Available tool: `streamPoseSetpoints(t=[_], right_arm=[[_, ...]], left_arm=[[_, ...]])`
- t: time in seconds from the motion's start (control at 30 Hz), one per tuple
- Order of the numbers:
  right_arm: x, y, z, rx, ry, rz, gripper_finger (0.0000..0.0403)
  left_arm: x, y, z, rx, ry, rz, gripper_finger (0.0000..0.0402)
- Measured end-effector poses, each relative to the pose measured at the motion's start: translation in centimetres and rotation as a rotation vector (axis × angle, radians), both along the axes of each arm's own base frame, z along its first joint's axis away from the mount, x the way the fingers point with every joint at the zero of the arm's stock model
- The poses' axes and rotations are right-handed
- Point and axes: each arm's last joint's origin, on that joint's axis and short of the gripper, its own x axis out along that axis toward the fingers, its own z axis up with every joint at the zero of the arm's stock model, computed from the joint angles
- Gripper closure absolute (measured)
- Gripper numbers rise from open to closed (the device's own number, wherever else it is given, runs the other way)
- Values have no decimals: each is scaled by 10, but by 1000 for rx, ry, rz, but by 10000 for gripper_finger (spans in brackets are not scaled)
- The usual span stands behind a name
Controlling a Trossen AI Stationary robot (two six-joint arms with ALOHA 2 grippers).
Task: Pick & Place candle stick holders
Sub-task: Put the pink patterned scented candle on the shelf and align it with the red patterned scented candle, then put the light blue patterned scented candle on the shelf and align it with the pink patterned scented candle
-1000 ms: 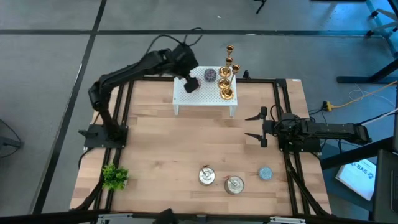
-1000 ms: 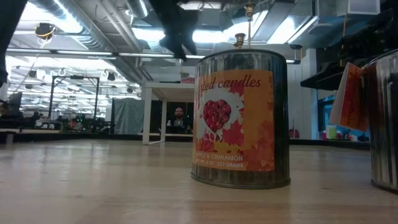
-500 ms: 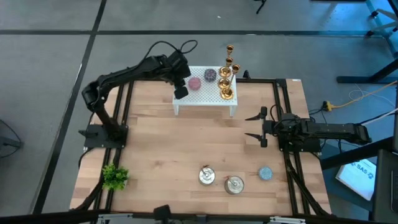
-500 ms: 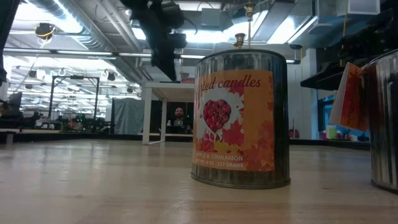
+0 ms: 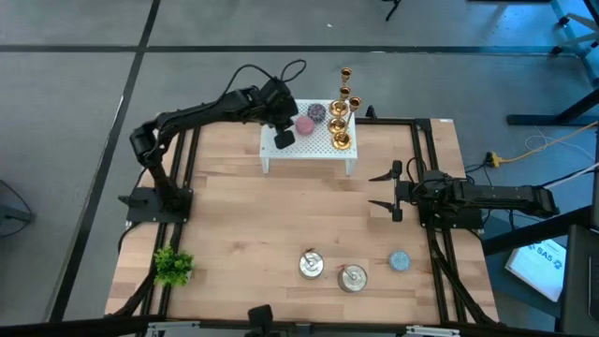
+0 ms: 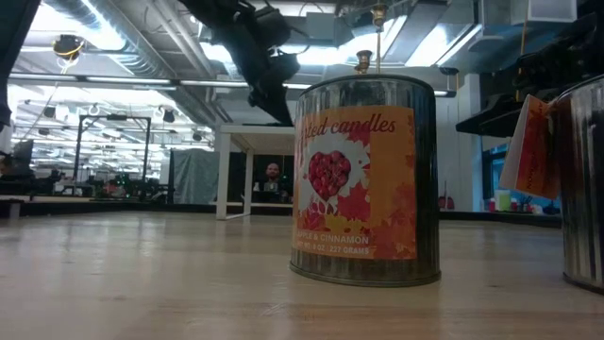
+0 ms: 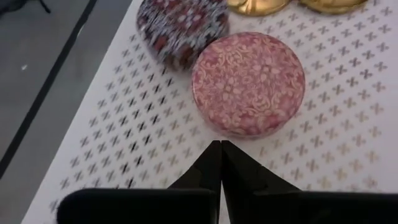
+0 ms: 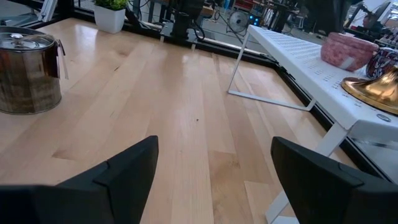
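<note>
Three gold candle stick holders [image 5: 341, 126] stand on their round bases at the right end of a white perforated shelf [image 5: 314, 150] by the table's far edge. Two of their bases [image 7: 258, 5] show at the edge of the left wrist view. My left gripper [image 5: 281, 139] is shut and hangs low over the shelf's left part. Its tips [image 7: 221, 149] are just short of a flat pink candle [image 7: 249, 84], with a dark patterned candle [image 7: 180, 28] beyond. My right gripper [image 5: 386, 190] waits open at the table's right side, well above the wood. My left gripper's shut fingertips point at the near side wall of the pink candle [image 7: 233, 132], slanting down over the shelf. Whether they touch it I cannot tell.
Two silver lidded tins [image 5: 312, 264] [image 5: 353, 277] and a blue candle [image 5: 400, 260] sit near the table's front. A small green plant [image 5: 172, 266] is at the front left. One tin [image 6: 363, 175] fills the middle of the low view.
My left gripper was open over the pink candle. It drew back toward the table's left and shut, then came a little back to the right. The pink candle now lies uncovered on the shelf, slightly further right than half a second ago.
</note>
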Motion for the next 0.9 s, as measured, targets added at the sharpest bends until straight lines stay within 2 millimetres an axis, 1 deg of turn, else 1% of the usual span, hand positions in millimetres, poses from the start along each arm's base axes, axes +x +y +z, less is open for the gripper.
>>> streamPoseSetpoints(t=[0.27,0.63,0.73,0.8,0.9], right_arm=[[0,0,0,0,0,0,87],[0,0,0,0,0,0,87],[0,0,0,0,0,0,87],[0,0,0,0,0,0,87],[0,0,0,0,0,0,87]], left_arm=[[17,-4,-13,-2,-12,-24,400],[29,-14,-9,23,-82,-49,400],[30,-17,-9,28,-78,-50,400],[27,-19,-5,19,-60,-40,401],[15,-25,12,12,-69,-17,399]])
